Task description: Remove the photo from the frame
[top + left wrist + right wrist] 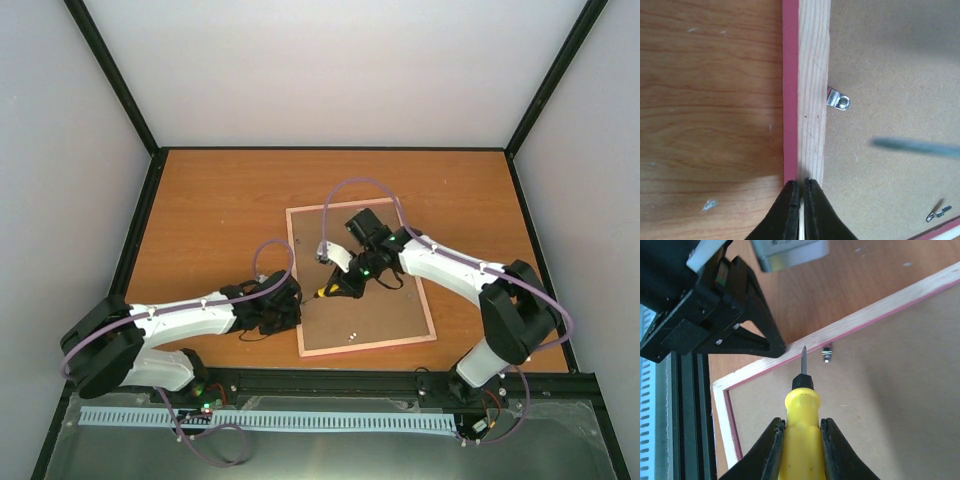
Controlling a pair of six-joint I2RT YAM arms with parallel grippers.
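Observation:
The pink frame (427,303) lies face down on the table, its brown backing board (385,310) up. The photo is hidden beneath the board. My left gripper (297,303) is shut, its tips (802,182) resting on the frame's pale wooden left rail (812,100). My right gripper (802,422) is shut on a yellow-handled screwdriver (801,425) and holds it over the board. The screwdriver tip points at a small metal tab (827,354) by that rail. The tab also shows in the left wrist view (838,100).
Another small metal tab (938,212) lies on the board near the frame's near edge, also visible from above (352,335). A black rail (400,380) runs along the table's near edge. Grey walls enclose the wooden table (220,210).

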